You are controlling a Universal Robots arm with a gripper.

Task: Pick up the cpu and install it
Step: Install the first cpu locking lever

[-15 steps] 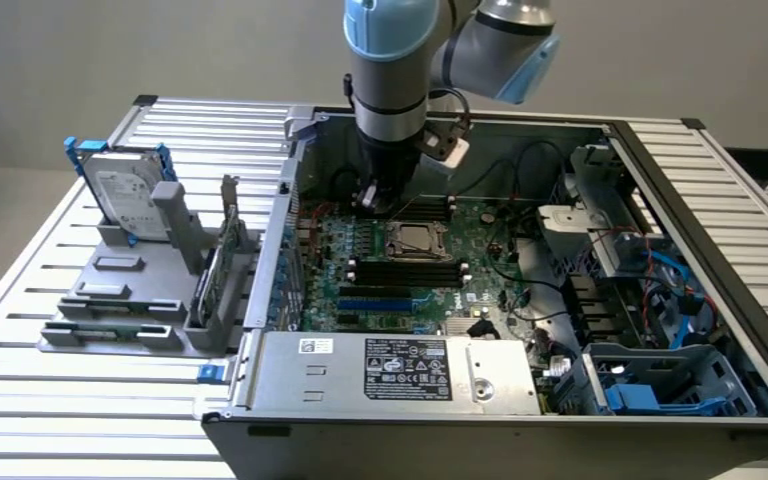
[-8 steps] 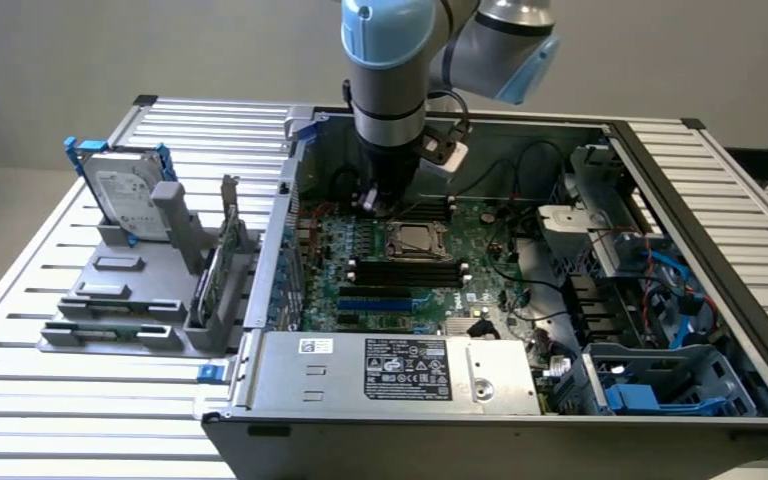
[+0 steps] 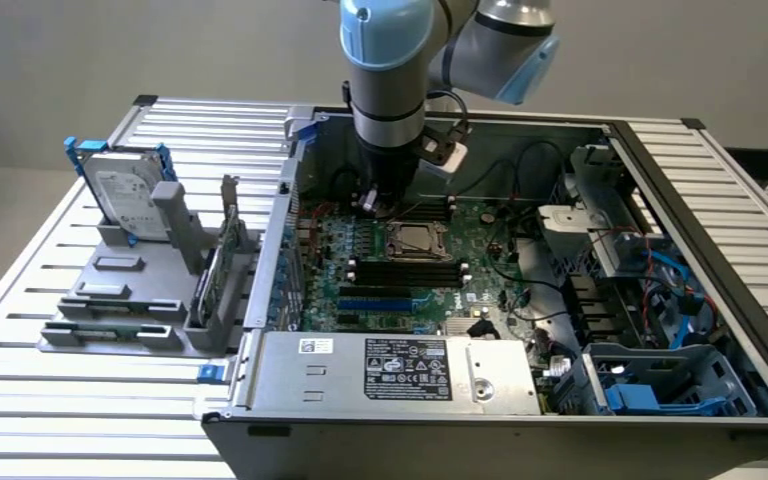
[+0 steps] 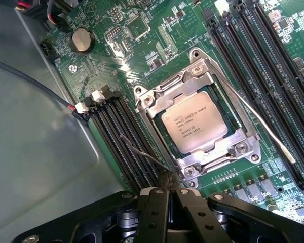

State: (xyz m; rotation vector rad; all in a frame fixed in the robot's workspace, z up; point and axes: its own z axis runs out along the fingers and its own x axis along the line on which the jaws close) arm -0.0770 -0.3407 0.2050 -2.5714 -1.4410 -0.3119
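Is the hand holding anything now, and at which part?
Not the cpu: it lies in the socket. The shut hand has its tips at the end of a thin lever; whether it pinches it cannot be told.

Straight-down access through the open case point(image 3: 744, 330) to the motherboard point(image 3: 491, 290). Tight around the socket point(image 4: 207, 152): hemmed by memory slots point(image 4: 122, 139) on one side and more slots point(image 4: 253, 50) on the other, with the lever point(image 4: 253, 114) lying slantwise between frame and those far slots. Crowded at one socket corner by the gripper point(image 4: 167, 182), fingers pressed together, and the socket's other thin lever across the nearer slots. Little room beyond those: grey case wall point(image 4: 30, 152) close by, cable point(image 4: 35, 83) draped over it. Blocked toward the exterior view's right by drive cage point(image 3: 598, 240) and loose cables point(image 3: 664, 285), and by power supply point(image 3: 398, 365) along the case edge nearest that camera. Free slats on the bench point(image 3: 37, 400) beside the fixture tray point(image 3: 117, 310).
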